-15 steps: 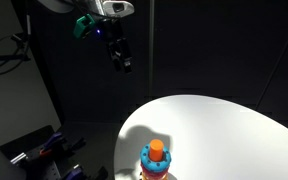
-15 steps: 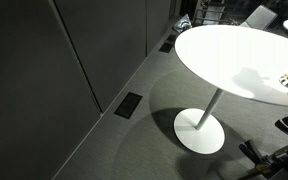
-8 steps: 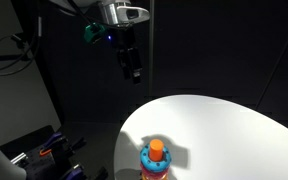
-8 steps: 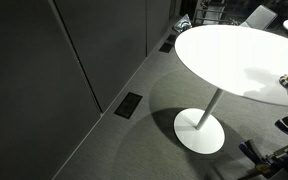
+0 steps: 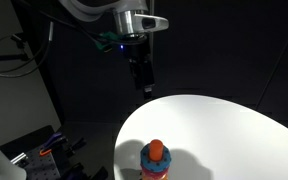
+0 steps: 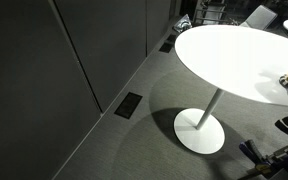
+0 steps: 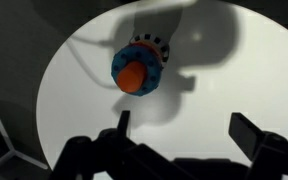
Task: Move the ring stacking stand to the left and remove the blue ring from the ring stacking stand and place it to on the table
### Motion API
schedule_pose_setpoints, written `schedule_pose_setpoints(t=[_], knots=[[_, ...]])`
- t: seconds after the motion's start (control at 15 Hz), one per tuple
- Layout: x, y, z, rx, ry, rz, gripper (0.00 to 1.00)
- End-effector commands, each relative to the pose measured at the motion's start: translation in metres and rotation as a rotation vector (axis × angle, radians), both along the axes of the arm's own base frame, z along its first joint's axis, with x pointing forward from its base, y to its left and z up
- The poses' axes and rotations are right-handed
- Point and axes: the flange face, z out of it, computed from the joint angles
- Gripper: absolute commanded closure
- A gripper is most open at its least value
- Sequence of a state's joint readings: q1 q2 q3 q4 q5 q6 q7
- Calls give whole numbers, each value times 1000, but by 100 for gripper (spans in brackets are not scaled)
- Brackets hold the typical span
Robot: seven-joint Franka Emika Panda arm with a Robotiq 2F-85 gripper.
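One ring stacking stand (image 7: 134, 78), one blue ring (image 7: 157, 72) on it, stood on one table (image 7: 244, 90). One gripper (image 7: 181, 125) hung wide open, empty. Both exterior views cropped the stand's base.

Room dark, black backdrop in an exterior view. Only the table (image 5: 224, 118) top catches strong light from above and reads near-white, with little surface detail. The ring stacking stand (image 5: 156, 160) throws a soft shadow to its right. The gripper (image 5: 146, 85) barely separates from the background; a small green-blue light (image 5: 108, 40) glows above it. In an exterior view the carpet (image 6: 104, 140) is dim, grey and evenly lit, with the table's shadow pooled round the pedestal (image 6: 199, 130). Wrist view: broad soft-edged shadows cross the tabletop. The gripper is a dark, unfocused silhouette along the lower edge. The stand is slightly soft, its colours saturated.
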State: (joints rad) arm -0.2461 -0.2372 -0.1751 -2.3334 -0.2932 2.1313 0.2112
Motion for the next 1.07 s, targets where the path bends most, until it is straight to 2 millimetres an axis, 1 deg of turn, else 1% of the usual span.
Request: schedule_pose_setpoints(t=[0.0, 0.33, 0.53, 0.6, 0.67, 1.0], knots=[[9, -29, -7, 16, -22, -33, 0], [9, -51, -28, 67, -59, -68, 0], [9, -58, -36, 99, -79, -76, 0], [9, -57, -34, 107, -84, -74, 0], [5, -51, -40, 92, -64, -85, 0], [6, -50, -43, 96, -60, -83, 0]])
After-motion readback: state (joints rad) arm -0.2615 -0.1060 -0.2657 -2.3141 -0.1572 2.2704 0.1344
